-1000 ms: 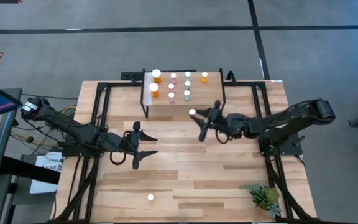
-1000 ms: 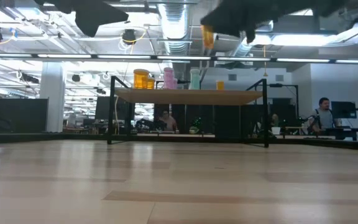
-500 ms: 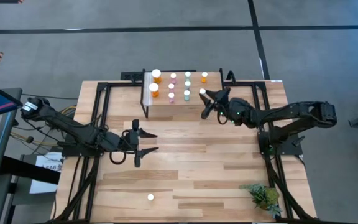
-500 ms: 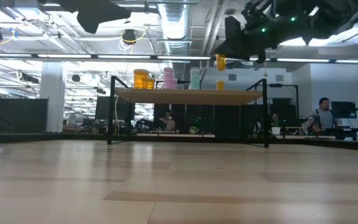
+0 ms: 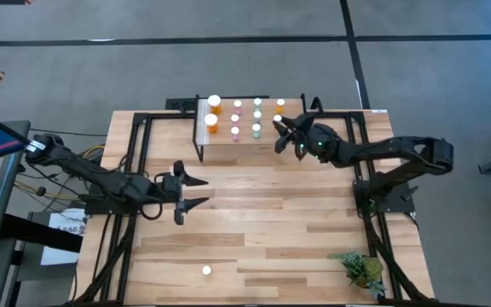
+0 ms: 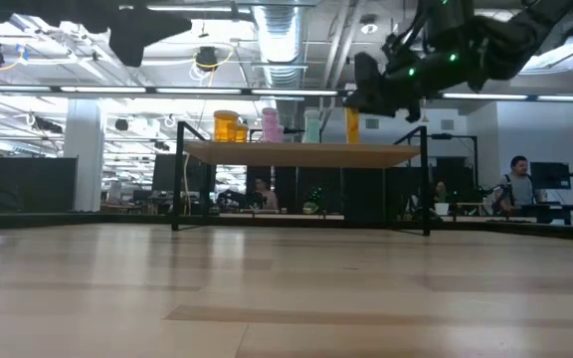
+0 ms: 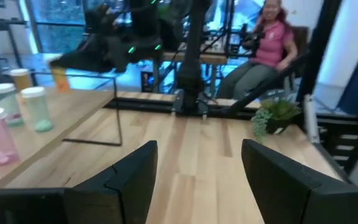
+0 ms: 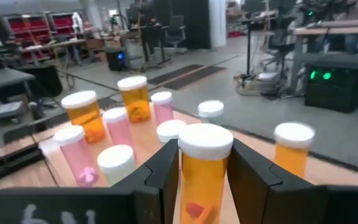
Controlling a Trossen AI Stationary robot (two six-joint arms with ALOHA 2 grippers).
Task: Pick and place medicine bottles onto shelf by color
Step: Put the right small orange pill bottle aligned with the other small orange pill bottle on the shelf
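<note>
Wood table, shelf at the back edge with bottles in rows. Right gripper over the shelf's right end clamps an orange bottle. Left gripper wide, empty, mid-table. Plant at the front corner; lone white-capped bottle near the front.

Orange, pink and pale-green bottles, all white-capped; light-wood shelf and bench; green plant.

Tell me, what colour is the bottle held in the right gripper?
Orange, with a white cap. The bottle shows best in the right wrist view, between the right gripper's fingers.
</note>
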